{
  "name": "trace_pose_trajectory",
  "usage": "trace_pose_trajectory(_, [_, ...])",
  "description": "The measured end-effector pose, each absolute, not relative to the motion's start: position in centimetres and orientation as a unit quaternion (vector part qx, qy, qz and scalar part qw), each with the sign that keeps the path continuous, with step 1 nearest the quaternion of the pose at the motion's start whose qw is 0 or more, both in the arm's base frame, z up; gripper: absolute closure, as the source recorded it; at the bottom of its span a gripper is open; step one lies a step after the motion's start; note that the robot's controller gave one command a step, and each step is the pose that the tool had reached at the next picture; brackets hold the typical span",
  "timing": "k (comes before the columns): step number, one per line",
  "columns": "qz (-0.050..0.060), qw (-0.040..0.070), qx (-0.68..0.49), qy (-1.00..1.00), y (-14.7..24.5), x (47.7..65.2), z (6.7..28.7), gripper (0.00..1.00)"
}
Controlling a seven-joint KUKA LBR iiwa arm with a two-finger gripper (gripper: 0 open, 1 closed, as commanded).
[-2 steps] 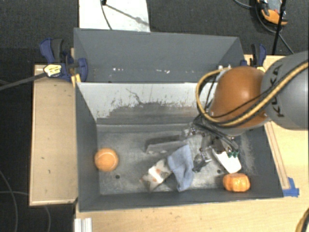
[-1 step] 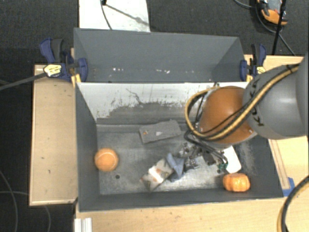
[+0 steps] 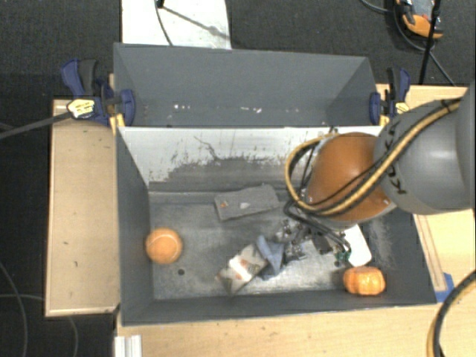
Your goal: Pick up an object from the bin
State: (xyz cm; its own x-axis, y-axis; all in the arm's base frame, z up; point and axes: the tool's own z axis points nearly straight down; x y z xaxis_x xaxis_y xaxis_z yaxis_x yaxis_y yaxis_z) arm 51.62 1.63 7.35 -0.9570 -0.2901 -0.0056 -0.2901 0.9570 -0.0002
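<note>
One blue-white bundle (image 3: pixel 258 263) lies beside the claw (image 3: pixel 294 245), grip unclear, grey block (image 3: pixel 245 201) nearby.

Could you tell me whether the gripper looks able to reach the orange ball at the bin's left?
Probably yes: the orange ball lies alone on bare floor, nothing on it, and open floor separates it from the gripper. The bin wall beside it may crowd the approach.

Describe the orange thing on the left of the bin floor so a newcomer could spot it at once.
In the grey metal bin, follow the left wall down to the floor. There, apart from the gripper and the small heap beside it, an orange ball sits alone. The other orange lump, in the near right corner, is squat; this one is round.
</note>
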Motion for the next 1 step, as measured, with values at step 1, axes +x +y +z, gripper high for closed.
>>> trace_pose_trajectory(1, [0.000, 0.002, -0.178, 0.984, 2.68, 54.31, 20.84, 1.00])
